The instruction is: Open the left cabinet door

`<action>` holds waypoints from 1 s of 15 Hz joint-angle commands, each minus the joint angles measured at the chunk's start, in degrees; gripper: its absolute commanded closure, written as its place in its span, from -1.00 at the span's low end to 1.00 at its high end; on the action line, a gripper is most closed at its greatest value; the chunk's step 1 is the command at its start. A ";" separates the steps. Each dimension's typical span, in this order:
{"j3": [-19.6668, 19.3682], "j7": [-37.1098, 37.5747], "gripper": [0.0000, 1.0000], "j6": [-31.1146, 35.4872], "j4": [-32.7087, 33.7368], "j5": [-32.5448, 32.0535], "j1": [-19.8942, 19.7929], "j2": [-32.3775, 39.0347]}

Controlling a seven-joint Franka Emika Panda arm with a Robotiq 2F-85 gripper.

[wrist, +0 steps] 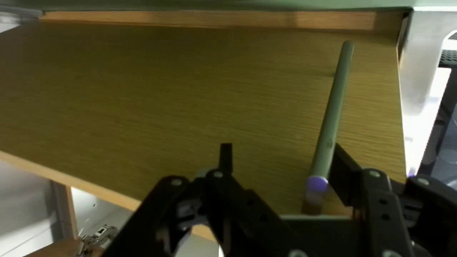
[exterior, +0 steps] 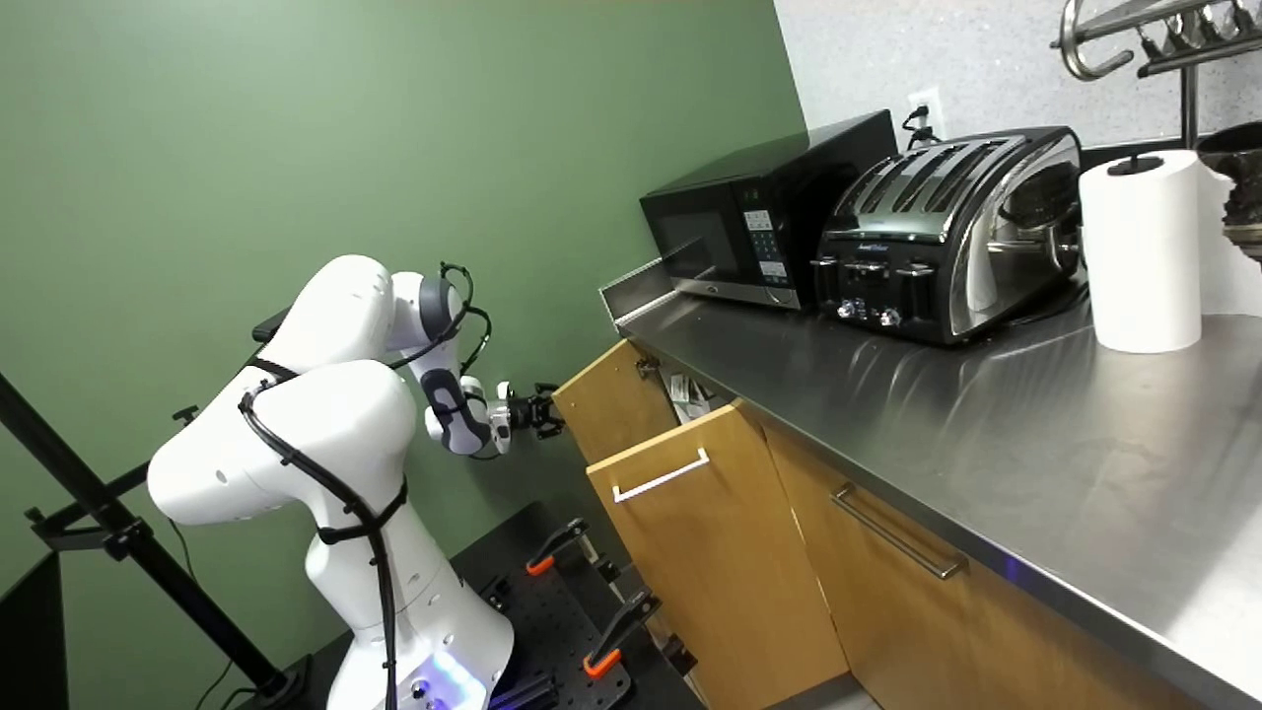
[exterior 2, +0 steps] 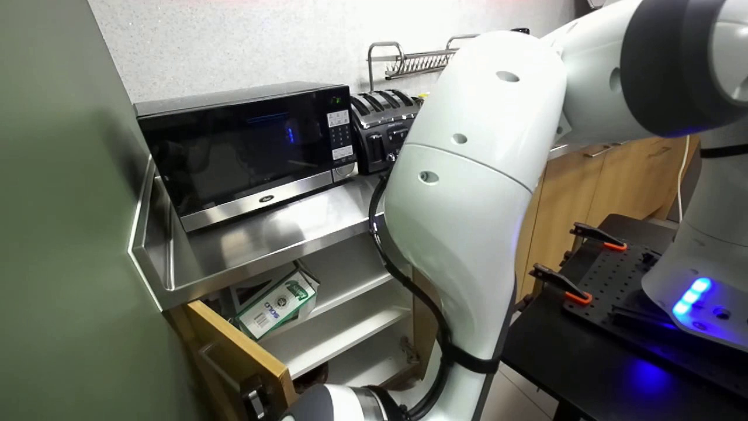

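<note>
The left cabinet door is a light-brown panel that stands swung open, its inner face [exterior: 613, 402] showing in an exterior view. Its outer face [exterior 2: 234, 358] shows in an exterior view, and the door [wrist: 171, 100] fills most of the wrist view. Its slim silver bar handle [wrist: 334, 107] runs between my gripper's fingers [wrist: 282, 153]. The right finger is right beside the handle, perhaps touching; the left finger stands well apart from it. My gripper is open, also seen in both exterior views [exterior: 547, 409] [exterior 2: 256, 400] at the door's outer side, partly hidden.
The neighbouring door [exterior: 725, 542] is open too. A steel counter [exterior: 937, 414] above holds a microwave [exterior 2: 251, 152], toaster [exterior: 951, 232] and paper roll [exterior: 1144, 251]. A box [exterior 2: 277, 310] leans inside the cabinet. A green wall [exterior 2: 52, 234] is close behind the door.
</note>
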 commanded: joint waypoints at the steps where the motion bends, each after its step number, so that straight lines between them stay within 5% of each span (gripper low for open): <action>1: 0.93 -5.63 -0.99 4.72 -7.20 5.22 -1.44 -7.96; 8: 2.72 -12.19 -1.00 4.45 -13.40 13.96 -1.04 -19.24; 15: 2.55 -3.11 -1.00 3.38 -23.93 15.33 -1.76 -33.74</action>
